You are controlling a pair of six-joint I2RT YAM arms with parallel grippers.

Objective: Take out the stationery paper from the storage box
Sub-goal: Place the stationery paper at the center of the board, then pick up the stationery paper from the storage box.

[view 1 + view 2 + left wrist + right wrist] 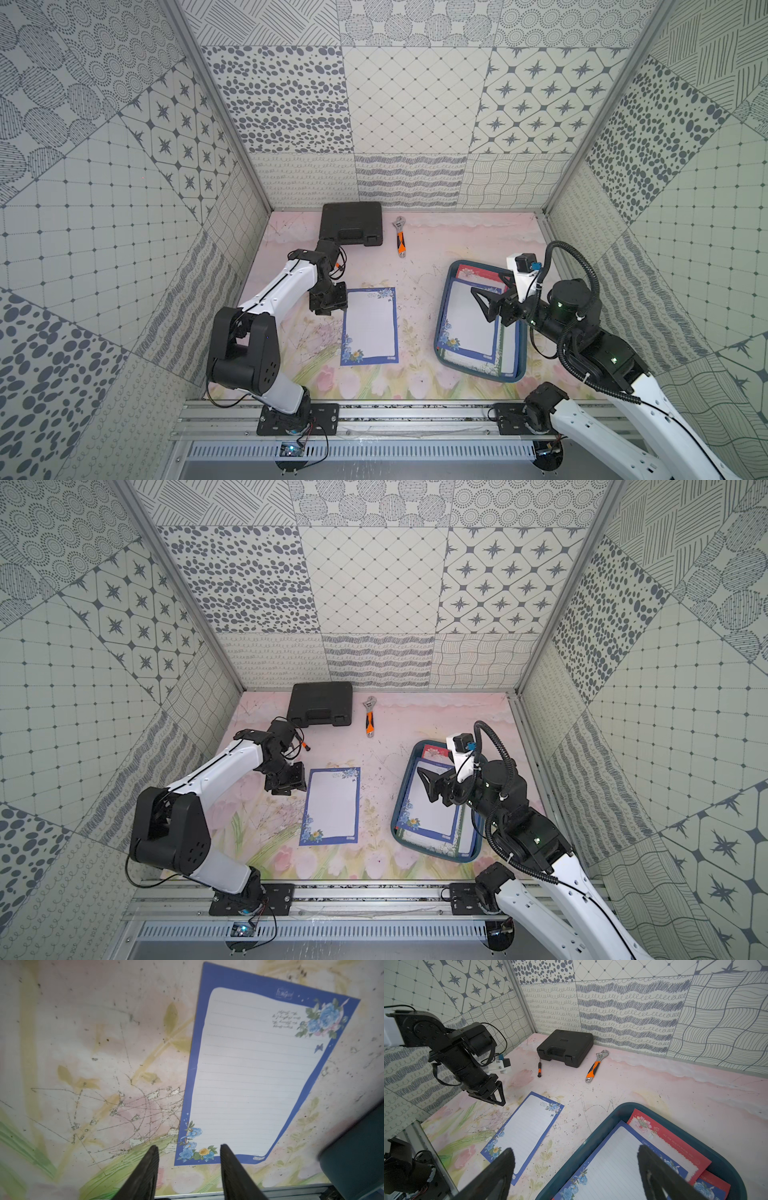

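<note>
Lying flat on the pink, flower-printed table mat [419,291], a loose blue-bordered sheet [370,326], thin, lined and white at its centre, rests outside the storage box [593,1142]. That box is a shallow dark teal plastic tray with rounded corners and low walls, and it stands well apart from the sheet on the right arm's side. The other stationery paper [471,332] is stacked inside the tray. A top blue-bordered sheet [612,1167] covers most of the stack, and a red-bordered sheet [670,1138] shows from under it at the far end.

The left gripper [189,1147] hangs just beside the loose sheet's left edge, near its far corner. Its two black fingers stand moderately apart with nothing between them, and they are clear of the paper. The right gripper [575,1149] is poised over the tray, above the top sheet. Its fingers are spread wide and it holds nothing.

Against the back wall sits a closed black hard plastic case [351,224]. Beside it lie an orange-and-black adjustable wrench [400,243] and a small black-and-orange screwdriver [539,1069].
</note>
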